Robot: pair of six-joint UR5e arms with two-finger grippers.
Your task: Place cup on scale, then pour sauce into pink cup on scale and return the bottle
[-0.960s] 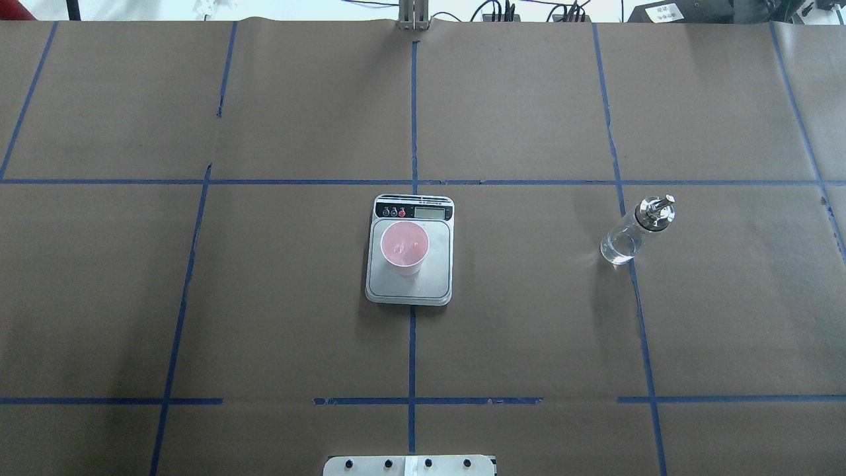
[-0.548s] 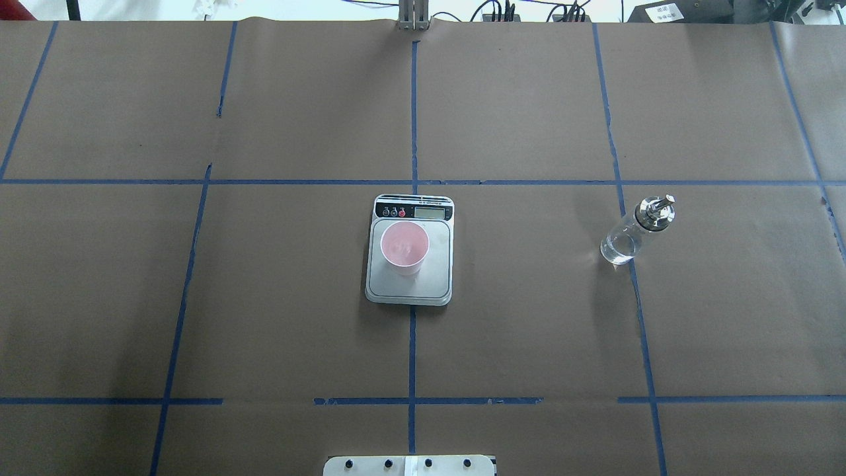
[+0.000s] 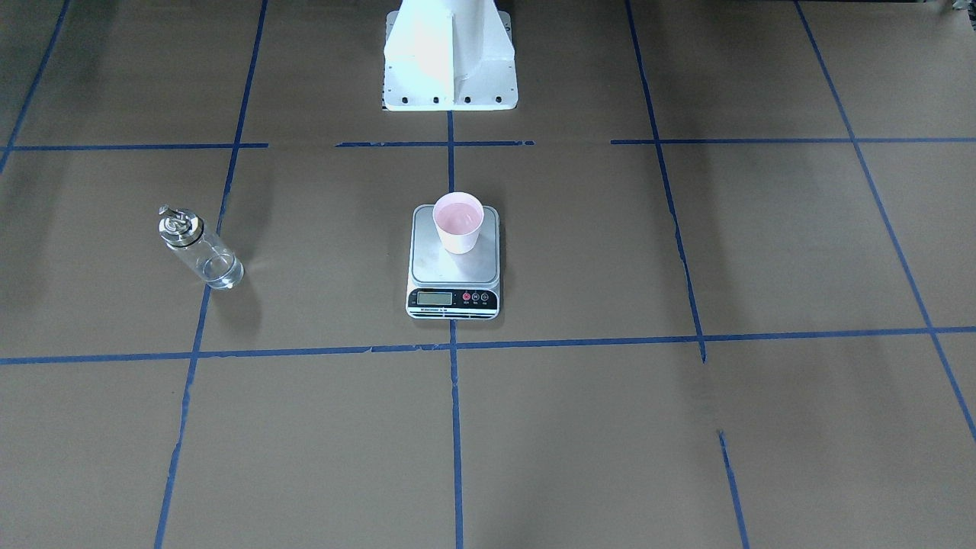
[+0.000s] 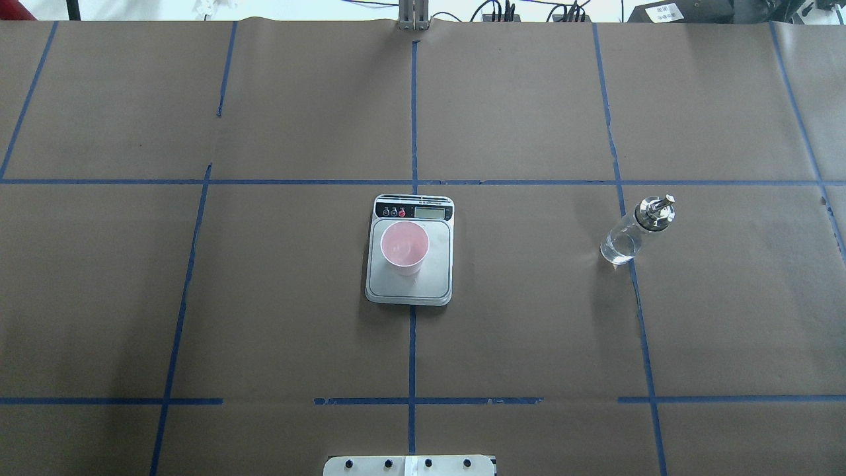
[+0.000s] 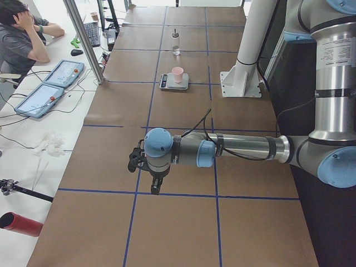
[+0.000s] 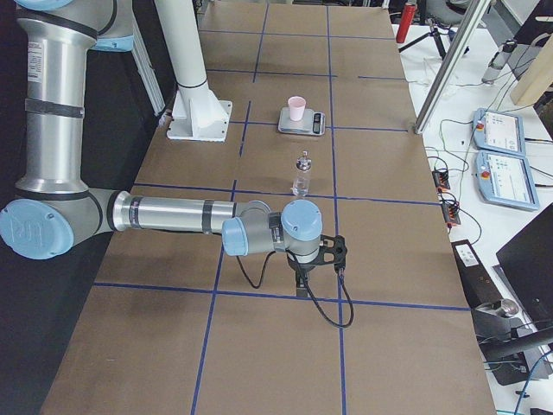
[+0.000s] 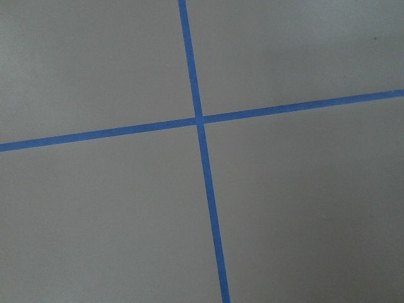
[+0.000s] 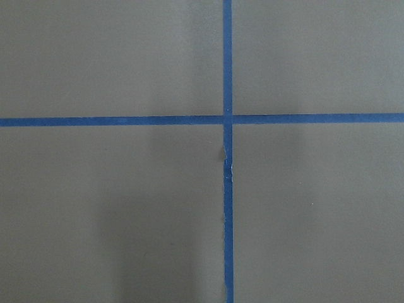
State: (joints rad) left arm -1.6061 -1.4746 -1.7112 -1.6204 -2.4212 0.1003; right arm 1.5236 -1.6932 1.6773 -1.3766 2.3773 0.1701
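The pale pink cup (image 4: 404,246) stands upright on the scale (image 4: 423,284), near the middle of its silver platform; it also shows in the front view (image 3: 457,221). The clear glass bottle (image 4: 628,235) with its silver cap stands upright on the table, well to the scale's right, on a blue tape line; in the front view it is at the left (image 3: 200,248). Clear liquid sits in its bottom. My left gripper (image 5: 154,186) and right gripper (image 6: 302,281) hang over the table's two far ends, far from the scale. They show only in the side views, so I cannot tell whether they are open or shut.
The robot's white pedestal (image 3: 450,53) stands behind the scale. Brown paper with blue tape lines covers the table. An operator (image 5: 22,33) sits by tablets (image 5: 41,97) beyond the table's far side. A metal post (image 5: 83,36) stands at that edge.
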